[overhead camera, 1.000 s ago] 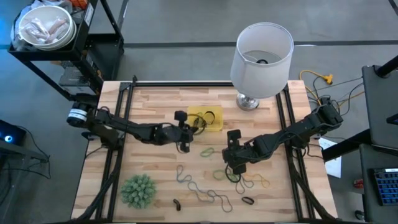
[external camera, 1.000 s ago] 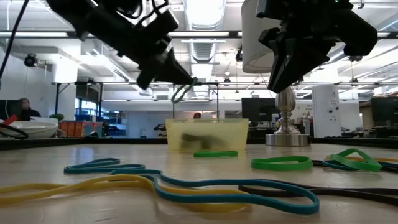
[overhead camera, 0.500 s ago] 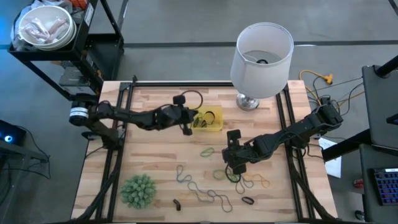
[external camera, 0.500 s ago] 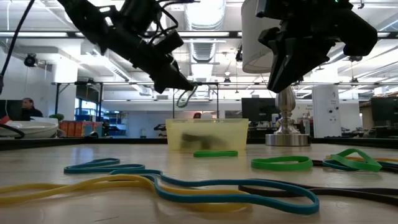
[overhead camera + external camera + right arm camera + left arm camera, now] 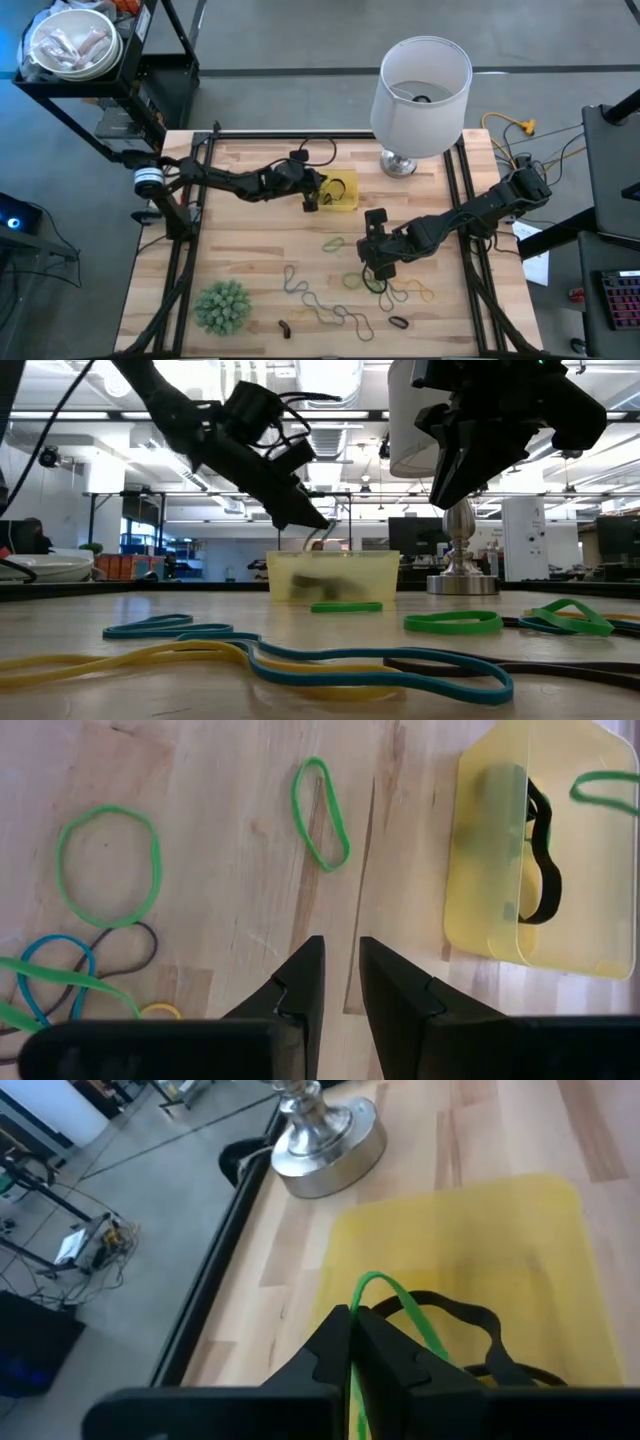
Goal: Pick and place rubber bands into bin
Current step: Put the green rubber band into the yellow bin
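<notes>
On the far left, off the wooden table (image 5: 240, 250), a white bowl (image 5: 72, 42) is sitting on a black cart. At the table's near left corner a spiky green ball-like plant (image 5: 222, 305) is resting on the boards.

The left gripper (image 5: 312, 192) is reaching in from the left and hovering at the left edge of the yellow bin (image 5: 334, 191), its fingers (image 5: 385, 1355) pressed together and clamping a thin green rubber band (image 5: 395, 1305), whose loop is dangling over the bin's inside. In the low view that gripper (image 5: 305, 518) is hanging just above the bin's rim (image 5: 332, 556). A black rubber band (image 5: 545, 870) is already lying inside the bin.

In front of the bin, loose rubber bands are lying scattered on the wood: a green oval band (image 5: 320, 812) nearest the bin, a rounder green one (image 5: 108, 865), and a tangle of blue, black and yellow bands (image 5: 330, 312) toward the table's near edge.

The right gripper (image 5: 375, 262) is holding still above the bands right of centre, well apart from the bin, with its two fingers (image 5: 300, 985) standing slightly apart and nothing between them.

At the back right, a silver lamp base (image 5: 398, 163) is standing beside the bin, under a large white lampshade (image 5: 421, 80).
</notes>
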`<control>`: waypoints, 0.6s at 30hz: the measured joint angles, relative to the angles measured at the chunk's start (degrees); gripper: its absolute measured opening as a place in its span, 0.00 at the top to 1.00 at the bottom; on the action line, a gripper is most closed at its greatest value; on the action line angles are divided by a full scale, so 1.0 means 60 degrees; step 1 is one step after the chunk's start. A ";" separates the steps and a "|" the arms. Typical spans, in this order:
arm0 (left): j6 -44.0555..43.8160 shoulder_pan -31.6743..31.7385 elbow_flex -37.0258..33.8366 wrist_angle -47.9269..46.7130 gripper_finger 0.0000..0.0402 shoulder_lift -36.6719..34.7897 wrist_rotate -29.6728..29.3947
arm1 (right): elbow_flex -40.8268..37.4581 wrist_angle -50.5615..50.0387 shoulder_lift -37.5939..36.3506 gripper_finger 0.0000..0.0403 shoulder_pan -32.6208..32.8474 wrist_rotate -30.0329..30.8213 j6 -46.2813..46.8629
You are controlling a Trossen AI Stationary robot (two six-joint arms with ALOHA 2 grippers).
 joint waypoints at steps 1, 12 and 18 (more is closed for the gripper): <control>0.0004 -0.0002 0.0081 -0.0055 1.00 0.0110 0.0002 | -0.0004 0.0000 0.0000 0.86 0.0002 0.0000 0.0004; 0.0005 -0.0002 0.0440 -0.0325 0.80 0.0522 0.0051 | -0.0076 0.0006 0.0004 0.86 0.0002 0.0000 0.0007; -0.0006 -0.0010 0.0440 -0.0305 0.71 0.0324 -0.0053 | -0.0076 0.0037 0.0004 0.86 0.0000 0.0000 0.0007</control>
